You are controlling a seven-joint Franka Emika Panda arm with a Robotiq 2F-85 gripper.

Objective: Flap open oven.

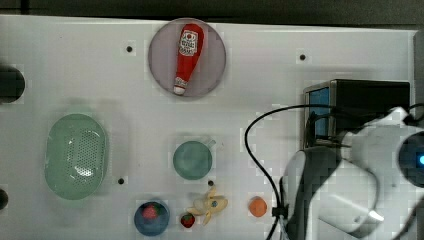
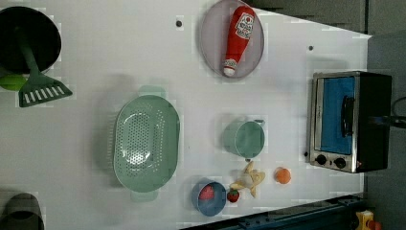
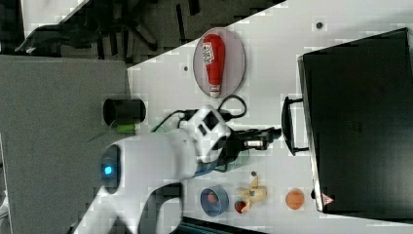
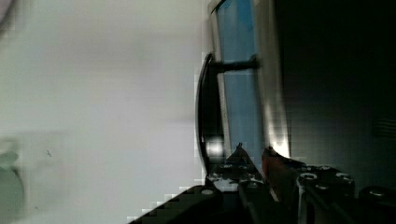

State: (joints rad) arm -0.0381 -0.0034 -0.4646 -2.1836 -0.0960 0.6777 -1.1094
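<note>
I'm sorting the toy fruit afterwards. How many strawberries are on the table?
2. One strawberry sits inside the blue bowl; the other strawberry lies on the table between that bowl and the banana. Others may be hidden.

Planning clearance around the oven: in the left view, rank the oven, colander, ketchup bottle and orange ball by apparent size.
1. Colander and oven: look alike, not ranked.
2. Ketchup bottle.
3. Orange ball, smallest.
</note>
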